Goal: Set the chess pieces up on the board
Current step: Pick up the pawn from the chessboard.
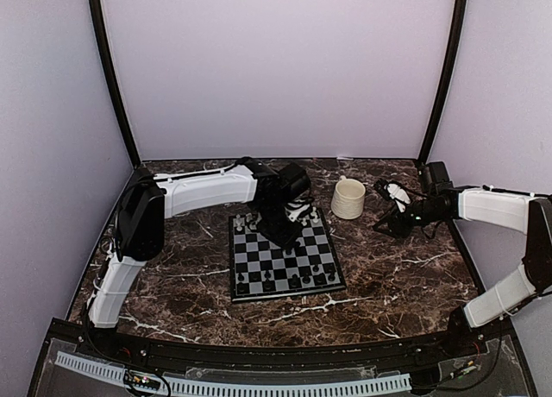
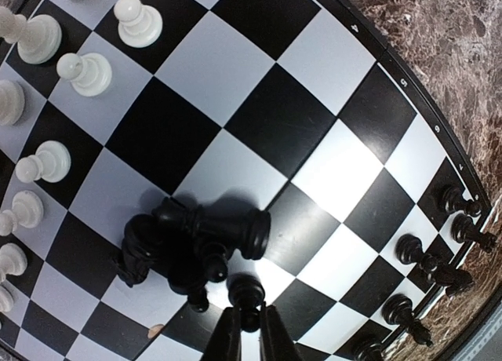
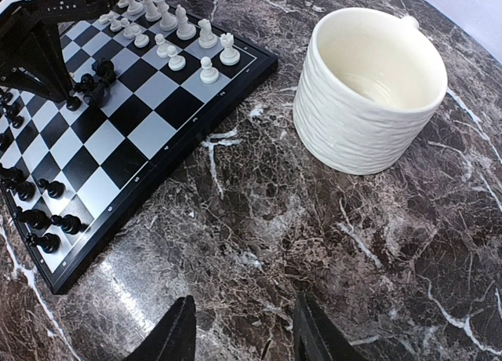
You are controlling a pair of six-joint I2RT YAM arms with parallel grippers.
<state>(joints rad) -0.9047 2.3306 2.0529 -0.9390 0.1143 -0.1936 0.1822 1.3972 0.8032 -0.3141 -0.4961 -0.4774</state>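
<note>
Black pawn (image 2: 245, 289) is pinched at the tips of the left gripper (image 2: 249, 320), fingers closed tight on it, at the edge of the black heap (image 2: 188, 243), a pile of tipped pieces lying mid-board. The board (image 2: 196, 63) sits centre of the marble tabletop (image 3: 329, 235), under the L arm. White pieces (image 2: 86, 72) stand in rows along one side. The standing black pieces (image 2: 427, 255) line the opposite edge w/ gaps.

Step in hand, I'd say: taking one pawn out of the heap for the black side. Next move wants a straight lift first so close neighbours don't drag or roll, then a carry over bare squares to a free spot in the black rows.

Room: open squares btwn heap and black rows. The board rim is just behind those rows, so set-down needs care.

Right gripper (image 3: 245, 341) hangs wide open, nothing in it, over bare marble near the cream mug (image 3: 369, 94), well clear of the board
</note>
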